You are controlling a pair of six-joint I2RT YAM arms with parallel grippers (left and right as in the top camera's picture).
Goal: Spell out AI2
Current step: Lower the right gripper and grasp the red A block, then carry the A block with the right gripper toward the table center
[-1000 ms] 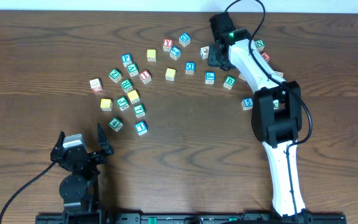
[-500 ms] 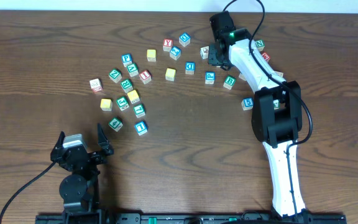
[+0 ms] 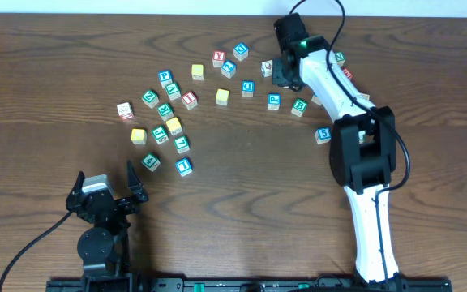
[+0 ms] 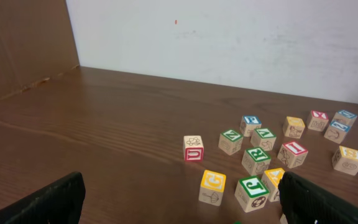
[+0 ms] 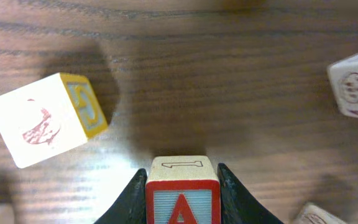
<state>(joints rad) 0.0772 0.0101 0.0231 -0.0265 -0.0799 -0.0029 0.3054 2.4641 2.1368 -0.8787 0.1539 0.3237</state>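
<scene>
1. The A block (image 5: 182, 199) sits on the tabletop (image 5: 229, 74), near the yellow-edged block (image 5: 48, 118) but not touching it.
2. The right tool (image 5: 182, 176) has just closed onto the A block's sides, so a lift likely comes next.
3. The left tool (image 4: 185, 205), well apart from the yellow-edged block, stays wide open.

Red A block (image 5: 182, 198) in right end effector (image 5: 182, 177)

This looks like a robot lab, a room where robots get tested. Two robot arms sit at one big brown wooden bench (image 3: 242, 203). A tall white arm (image 3: 367, 219) stands on the right, and a small black arm (image 3: 97, 239) sits at the near left. A black rail (image 3: 217, 285) runs along the near edge. Toy letter blocks (image 3: 183, 166) lie scattered on the bench. Behind it is a plain white wall (image 4: 229, 37), with a brown board (image 4: 23, 43) at the far left.
</scene>
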